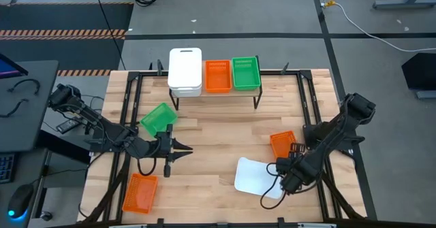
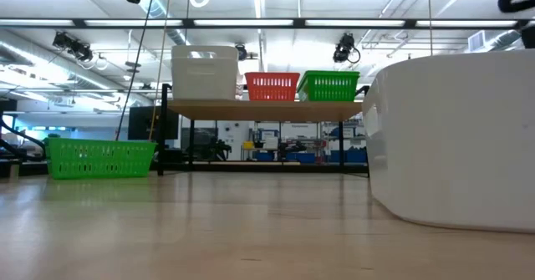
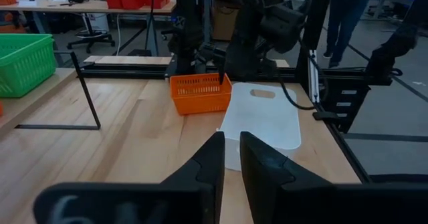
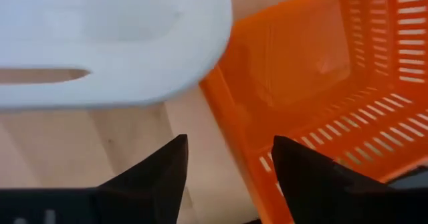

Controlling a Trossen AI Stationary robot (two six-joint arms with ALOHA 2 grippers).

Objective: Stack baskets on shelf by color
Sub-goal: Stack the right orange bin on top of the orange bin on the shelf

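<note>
I count 2 white baskets (image 1: 185, 71) (image 1: 255, 175), 3 orange baskets (image 1: 218, 75) (image 1: 282, 143) (image 1: 140, 192), 2 green baskets (image 1: 246, 73) (image 1: 158, 118), 1 shelf (image 1: 225, 93), 2 arms, 2 grippers (image 1: 182, 153) (image 1: 291, 148).

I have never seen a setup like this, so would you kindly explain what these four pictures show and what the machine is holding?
These are two dark robot arms with two-finger grippers, working at a wooden table. One camera looks down from above, one sits at tabletop height, and one rides on each wrist.

At the back stands a low wood-topped shelf carrying a white plastic basket stack, an orange perforated basket and a green perforated basket.

Loose on the table lie a second green basket, a second orange basket, a third orange basket and an upright white basket.

The left gripper has its fingers nearly together and holds nothing. The right gripper is open, one finger on either side of the third orange basket's rim, not gripping yet.
</note>
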